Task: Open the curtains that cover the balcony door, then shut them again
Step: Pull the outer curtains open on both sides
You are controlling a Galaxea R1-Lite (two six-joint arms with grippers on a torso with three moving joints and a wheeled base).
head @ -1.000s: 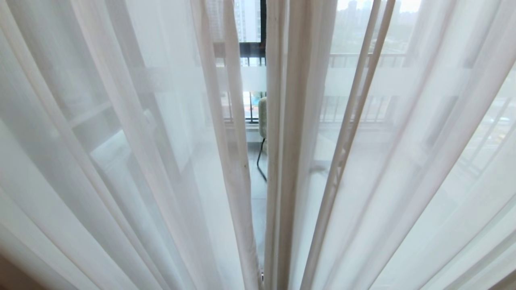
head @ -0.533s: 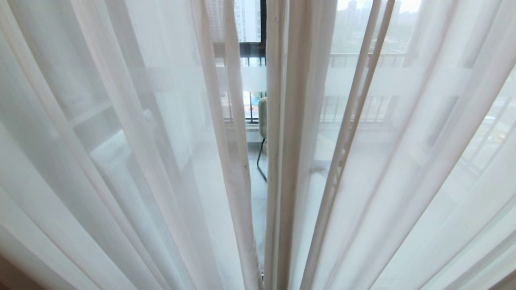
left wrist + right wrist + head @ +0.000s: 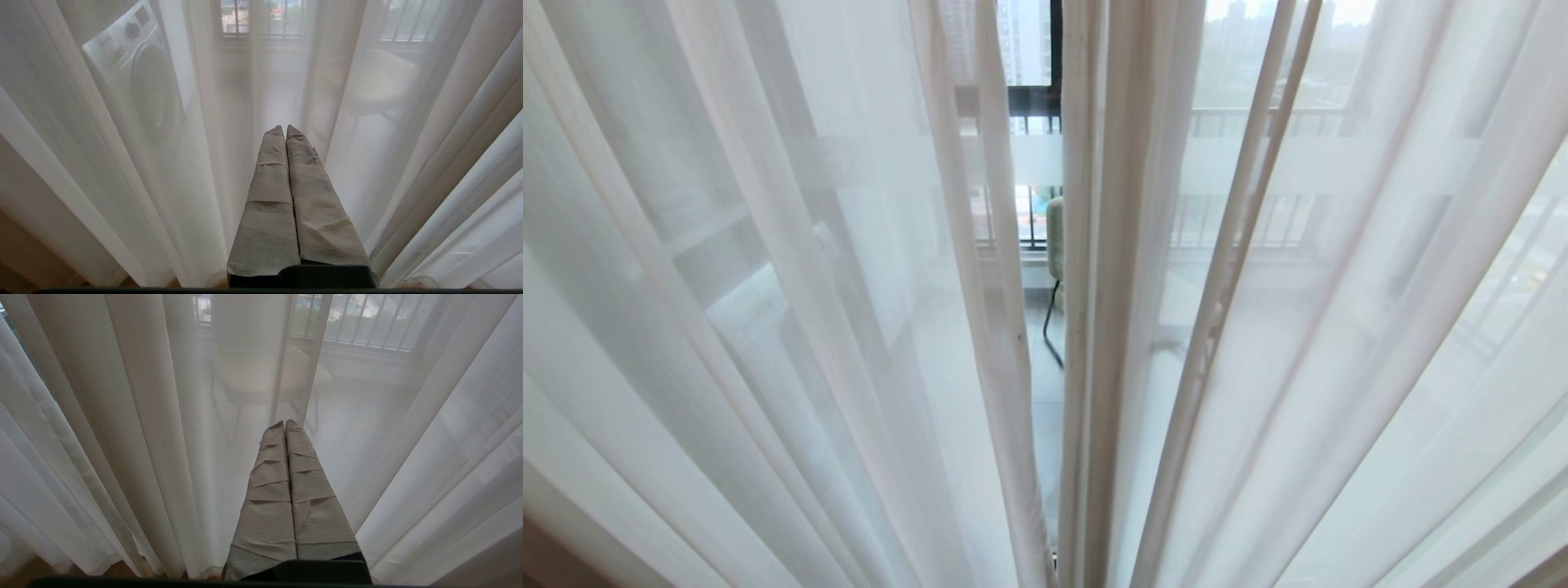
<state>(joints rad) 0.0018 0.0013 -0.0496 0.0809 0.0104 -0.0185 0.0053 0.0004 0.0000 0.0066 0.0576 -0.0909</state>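
The curtains [image 3: 792, 310] are thin white sheers hanging in folds across the whole head view. Their two halves almost meet, leaving a narrow slit in the middle. Through that slit shows the glass of the balcony door [image 3: 1036, 167] with its frosted white band. Neither gripper appears in the head view. My left gripper [image 3: 284, 128] is shut, its tape-wrapped fingers pressed together with nothing between them, pointing at the sheer curtains [image 3: 102, 163] from close by. My right gripper [image 3: 284, 422] is likewise shut and empty, facing the curtains [image 3: 122, 416].
Behind the sheer, a washing machine [image 3: 139, 77] stands to one side in the left wrist view. A pale chair [image 3: 1055, 237] on thin black legs sits on the balcony, also seen as the chair [image 3: 261, 375] through the cloth. A railing [image 3: 1258, 122] runs beyond it.
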